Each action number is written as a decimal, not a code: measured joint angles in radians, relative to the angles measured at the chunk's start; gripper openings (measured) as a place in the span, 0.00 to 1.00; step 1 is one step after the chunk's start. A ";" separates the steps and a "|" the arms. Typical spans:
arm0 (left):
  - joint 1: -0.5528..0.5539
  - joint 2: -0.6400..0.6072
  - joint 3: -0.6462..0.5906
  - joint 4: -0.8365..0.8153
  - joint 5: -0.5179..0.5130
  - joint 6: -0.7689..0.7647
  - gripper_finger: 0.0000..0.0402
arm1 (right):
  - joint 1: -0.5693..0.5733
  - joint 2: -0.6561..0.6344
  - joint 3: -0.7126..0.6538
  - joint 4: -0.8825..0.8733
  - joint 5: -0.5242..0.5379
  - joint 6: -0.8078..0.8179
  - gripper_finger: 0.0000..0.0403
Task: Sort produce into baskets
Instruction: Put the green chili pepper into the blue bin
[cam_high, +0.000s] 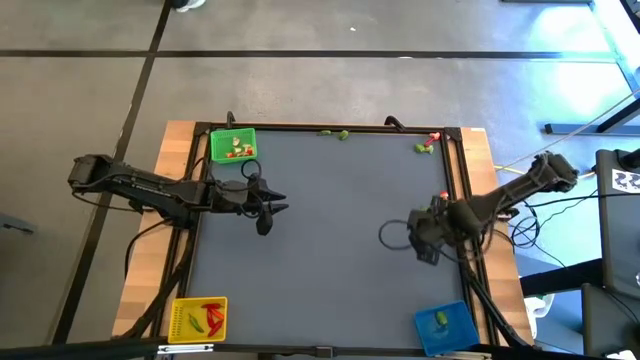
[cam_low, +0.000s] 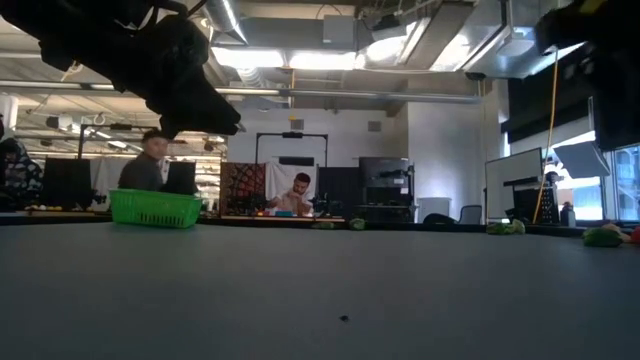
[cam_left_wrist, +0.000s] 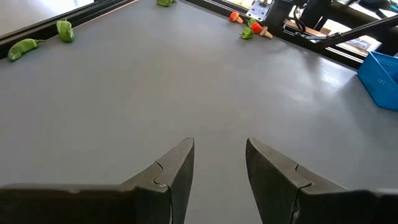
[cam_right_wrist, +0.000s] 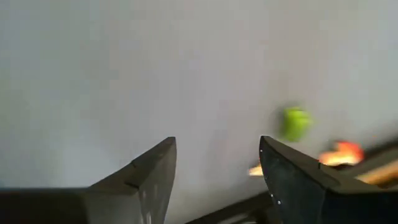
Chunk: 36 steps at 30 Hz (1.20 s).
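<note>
- Grey desk (cam_high: 330, 220), high view: green basket (cam_high: 233, 146) at the far left corner with pale and red pieces inside; yellow basket (cam_high: 200, 319) at the near left with red and green pieces; blue basket (cam_high: 443, 327) at the near right with one green piece. Loose green pieces (cam_high: 335, 133) lie at the far edge, and a green and red cluster (cam_high: 428, 144) at the far right corner. Left end effector (cam_high: 270, 208) is just beside the green basket, right end effector (cam_high: 418, 237) near the right edge.
- Low view: green basket (cam_low: 155, 208) only; people sit in the room behind.
- Left wrist view: left end effector (cam_left_wrist: 219, 163) released, empty, above bare desk; blue basket's corner (cam_left_wrist: 380, 76) shows.
- Right wrist view: right end effector (cam_right_wrist: 216, 163) released, empty; blurred green piece (cam_right_wrist: 296, 122) and orange piece (cam_right_wrist: 339, 154) beyond.
</note>
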 joint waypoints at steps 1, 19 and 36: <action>0.001 0.000 0.000 0.000 0.000 0.001 0.35 | -0.028 0.000 0.000 -0.019 0.028 -0.016 0.57; 0.010 0.000 0.000 0.003 -0.004 0.005 0.35 | -0.521 0.000 0.000 -0.094 0.169 -0.323 0.75; 0.011 0.000 0.000 0.002 -0.009 0.016 0.35 | -0.920 0.001 0.000 0.010 0.134 -0.687 0.72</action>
